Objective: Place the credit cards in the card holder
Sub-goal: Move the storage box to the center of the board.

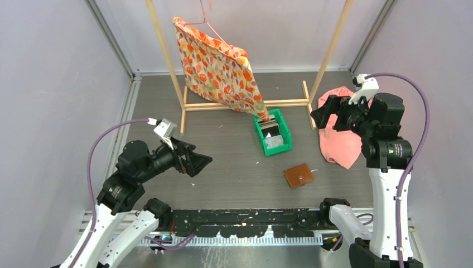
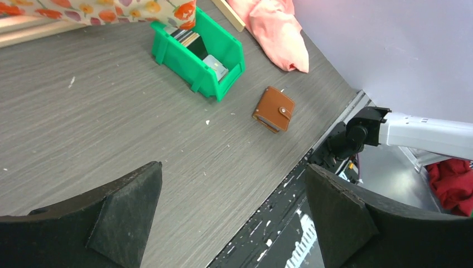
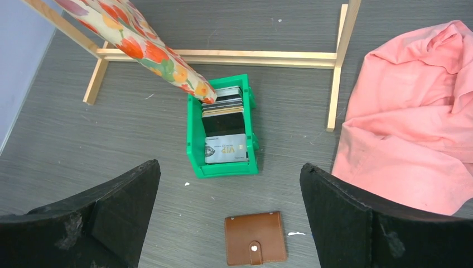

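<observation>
The card holder (image 1: 298, 175) is a brown leather wallet, closed and snapped, lying flat on the grey table right of centre; it also shows in the left wrist view (image 2: 274, 109) and the right wrist view (image 3: 255, 238). The credit cards (image 3: 224, 134) stand stacked in a green bin (image 1: 273, 133), a silvery grey one in front, black ones behind. They show small in the top view (image 1: 270, 129) and the left wrist view (image 2: 215, 65). My left gripper (image 1: 199, 162) is open and empty, raised at the left. My right gripper (image 1: 318, 117) is open and empty, raised at the far right.
A wooden rack (image 1: 245, 104) stands at the back with a floral orange cloth (image 1: 218, 67) hanging over the bin's far end. A pink cloth (image 1: 341, 137) lies crumpled right of the bin. Pale walls close in both sides.
</observation>
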Controlling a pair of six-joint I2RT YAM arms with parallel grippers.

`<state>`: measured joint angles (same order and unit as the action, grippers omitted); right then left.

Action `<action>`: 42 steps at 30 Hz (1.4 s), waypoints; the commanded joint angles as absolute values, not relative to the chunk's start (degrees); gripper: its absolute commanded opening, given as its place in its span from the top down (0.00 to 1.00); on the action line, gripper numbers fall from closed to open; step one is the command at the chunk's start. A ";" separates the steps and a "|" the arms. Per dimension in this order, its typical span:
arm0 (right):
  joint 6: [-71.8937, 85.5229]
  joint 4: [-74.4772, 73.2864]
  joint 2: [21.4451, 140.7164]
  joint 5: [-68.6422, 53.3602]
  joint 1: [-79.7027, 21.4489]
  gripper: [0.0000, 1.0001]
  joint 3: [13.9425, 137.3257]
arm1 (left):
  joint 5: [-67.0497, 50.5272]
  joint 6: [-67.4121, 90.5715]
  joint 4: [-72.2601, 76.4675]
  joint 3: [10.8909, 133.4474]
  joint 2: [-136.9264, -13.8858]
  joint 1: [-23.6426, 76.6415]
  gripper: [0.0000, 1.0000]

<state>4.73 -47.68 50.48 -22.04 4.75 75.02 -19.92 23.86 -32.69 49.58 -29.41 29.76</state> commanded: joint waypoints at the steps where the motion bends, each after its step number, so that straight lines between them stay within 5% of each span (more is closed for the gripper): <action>1: 5.09 -46.16 49.66 -23.86 4.92 0.00 74.72 | -22.62 28.61 -26.70 46.60 -29.09 29.71 0.00; 12: -12.82 -45.28 51.53 -39.67 4.92 0.00 64.10 | -26.24 45.62 -4.58 32.70 -34.74 30.10 0.01; 15: -14.02 -41.73 52.73 -38.78 4.92 0.00 59.23 | -17.48 44.85 -5.75 34.08 -41.68 34.44 0.05; 22: -14.41 -37.11 55.16 -34.97 4.99 0.00 53.63 | 11.19 47.06 -1.91 43.36 -64.61 50.55 0.14; 28: -14.97 -34.40 54.11 -32.93 5.01 0.00 49.86 | 15.15 55.31 -6.57 58.41 -85.12 50.71 0.41; 42: -15.00 -34.77 53.33 -32.39 5.01 0.00 49.64 | 16.92 59.39 -13.93 79.65 -107.68 51.50 0.47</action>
